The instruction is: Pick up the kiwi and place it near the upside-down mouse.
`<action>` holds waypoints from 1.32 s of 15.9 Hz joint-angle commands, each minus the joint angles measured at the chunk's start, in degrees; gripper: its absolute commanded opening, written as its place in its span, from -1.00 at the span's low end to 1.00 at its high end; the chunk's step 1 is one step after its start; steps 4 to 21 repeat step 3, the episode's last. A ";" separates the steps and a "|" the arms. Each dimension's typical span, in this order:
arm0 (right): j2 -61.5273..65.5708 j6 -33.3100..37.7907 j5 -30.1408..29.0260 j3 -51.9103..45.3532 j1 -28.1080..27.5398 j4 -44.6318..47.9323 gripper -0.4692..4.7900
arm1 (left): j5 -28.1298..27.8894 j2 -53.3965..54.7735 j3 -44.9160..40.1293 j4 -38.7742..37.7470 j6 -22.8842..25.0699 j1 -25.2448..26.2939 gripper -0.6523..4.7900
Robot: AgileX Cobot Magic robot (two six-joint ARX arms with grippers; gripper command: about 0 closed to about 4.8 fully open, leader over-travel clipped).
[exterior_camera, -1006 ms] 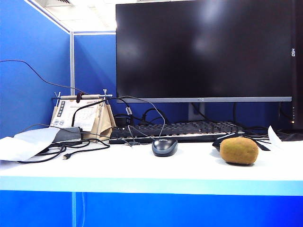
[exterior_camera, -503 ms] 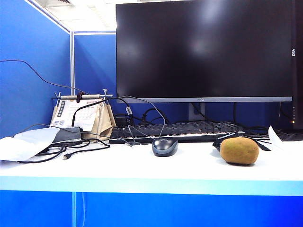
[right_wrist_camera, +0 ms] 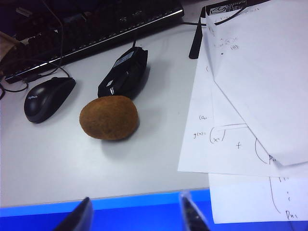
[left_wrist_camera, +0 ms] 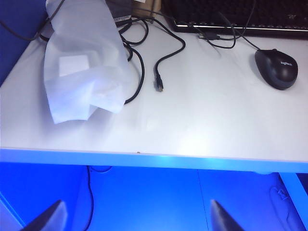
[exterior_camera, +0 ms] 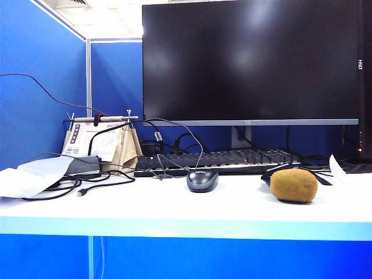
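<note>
Moved: nothing on table (exterior_camera: 174, 209)
Kiwi (right_wrist_camera: 109, 117): right, touching upside-down mouse (right_wrist_camera: 124, 73); placed
Left hand (left_wrist_camera: 134, 219): apart, empty, near edge
Right hand (right_wrist_camera: 137, 214): apart, empty, near kiwi

The corded mouse (left_wrist_camera: 276, 69), on the counter just in front of the keyboard, carries a pale "logitech" mark on its back; the same mark shows on it in the right wrist view, too small there to spell out. The monitor (exterior_camera: 250, 58) has a small white mark on its right bezel that looks like "HSD" turned sideways, and a logo on the silver bottom strip too small to read. The papers (right_wrist_camera: 250, 96) at the right bear handwritten maths, with "g(x)=" legible. The calendar (exterior_camera: 96, 139) at the far left has print too small to read.
</note>
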 commanded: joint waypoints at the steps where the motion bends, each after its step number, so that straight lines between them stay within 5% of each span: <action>1: -0.09 0.04 0.04 -0.33 0.02 -0.02 0.08 | 0.39 0.02 -0.15 0.31 0.00 0.00 0.69; 21: -0.09 0.04 0.04 -0.33 0.02 -0.02 0.08 | 0.92 0.04 -0.13 0.24 -0.17 0.00 0.69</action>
